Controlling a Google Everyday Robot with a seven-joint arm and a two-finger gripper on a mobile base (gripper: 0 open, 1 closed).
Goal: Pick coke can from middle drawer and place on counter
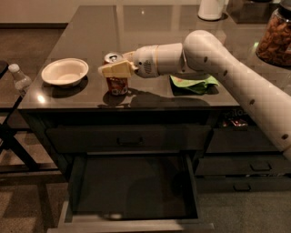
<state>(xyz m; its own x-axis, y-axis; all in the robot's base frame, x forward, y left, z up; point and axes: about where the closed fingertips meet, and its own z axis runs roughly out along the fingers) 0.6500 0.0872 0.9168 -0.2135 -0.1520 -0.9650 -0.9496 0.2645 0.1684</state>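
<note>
The coke can [117, 85] stands upright on the counter [91, 32] near its front edge, red body below and silver top showing behind a finger. My gripper [109, 64] reaches in from the right, and its cream fingers [117, 69] straddle the can's upper part, opening. Below, the middle drawer [132, 214] is pulled out wide, and its dark bottom holds nothing I can see.
A white bowl [64, 72] sits on the counter left of the can. A green bag [195, 84] lies under my arm. A jar of nuts [275, 38] and a white container [211, 8] stand at the back right. A clear bottle [20, 78] is at far left. A shut drawer [129, 140] sits above the open one.
</note>
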